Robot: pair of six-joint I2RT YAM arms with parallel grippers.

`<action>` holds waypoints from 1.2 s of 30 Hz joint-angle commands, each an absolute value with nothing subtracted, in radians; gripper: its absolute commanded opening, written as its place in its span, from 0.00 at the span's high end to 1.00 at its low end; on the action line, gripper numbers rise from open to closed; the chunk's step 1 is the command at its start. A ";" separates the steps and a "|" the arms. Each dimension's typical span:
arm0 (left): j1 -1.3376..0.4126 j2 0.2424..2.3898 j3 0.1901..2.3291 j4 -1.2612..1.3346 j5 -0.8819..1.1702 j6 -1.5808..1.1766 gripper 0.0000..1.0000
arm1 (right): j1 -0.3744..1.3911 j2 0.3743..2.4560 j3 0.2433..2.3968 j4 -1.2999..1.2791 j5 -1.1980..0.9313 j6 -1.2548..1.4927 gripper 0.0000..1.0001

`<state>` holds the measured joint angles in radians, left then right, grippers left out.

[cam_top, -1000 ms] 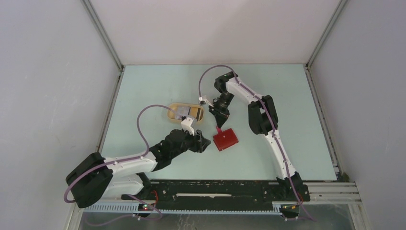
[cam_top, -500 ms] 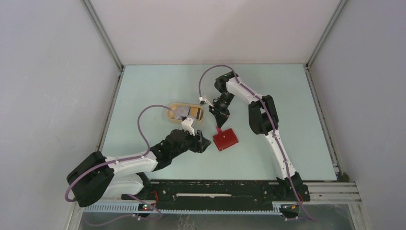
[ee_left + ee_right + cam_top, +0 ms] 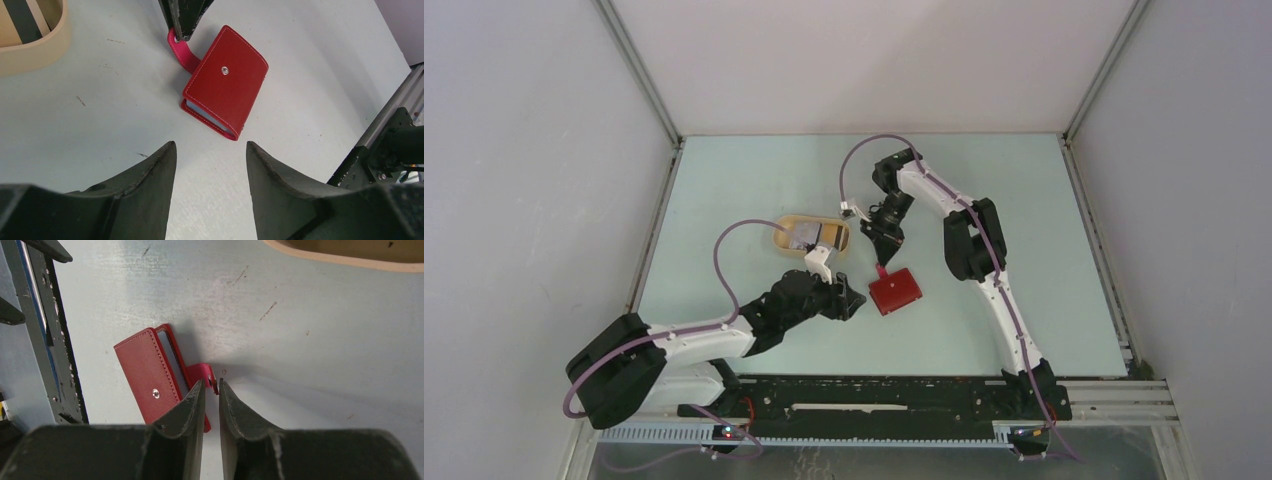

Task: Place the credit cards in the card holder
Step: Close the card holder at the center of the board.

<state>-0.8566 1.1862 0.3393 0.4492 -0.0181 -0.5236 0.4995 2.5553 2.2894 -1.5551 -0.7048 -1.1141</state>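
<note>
- card holder (image 3: 894, 290), closed, lies flat on the bench (image 3: 1044, 250) at centre frame; it looks light and stiff-covered, likely slippery, and best taken by its strap (image 3: 182, 50).
- right claw (image 3: 212, 385), nearly shut, pinches that strap.
- left claw (image 3: 210, 146) hovers half open and empty, lower left of the card holder.

The red card holder (image 3: 895, 290) lies flat on the pale green bench (image 3: 754, 180). The right end effector (image 3: 884, 260) points down at its far corner. The left end effector (image 3: 854, 300) is just beside it. The credit cards (image 3: 814, 236) lie in a tan dish (image 3: 775, 234) nearby.
</note>
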 commanded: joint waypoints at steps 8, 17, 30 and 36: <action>-0.851 1.193 0.333 0.500 -0.008 -0.531 0.42 | 0.492 2.470 2.286 -1.600 -0.719 -1.127 0.77; -0.851 1.200 0.336 0.501 -0.008 -0.531 0.42 | 0.492 2.468 2.271 -1.600 -0.716 -1.131 0.94; -0.851 1.365 0.398 0.664 0.160 -0.631 0.60 | 0.480 2.345 2.172 -1.601 -0.770 -1.136 1.00; -0.851 1.482 0.455 0.774 0.216 -0.719 0.68 | 0.480 2.230 1.988 -1.495 -0.791 -1.128 1.00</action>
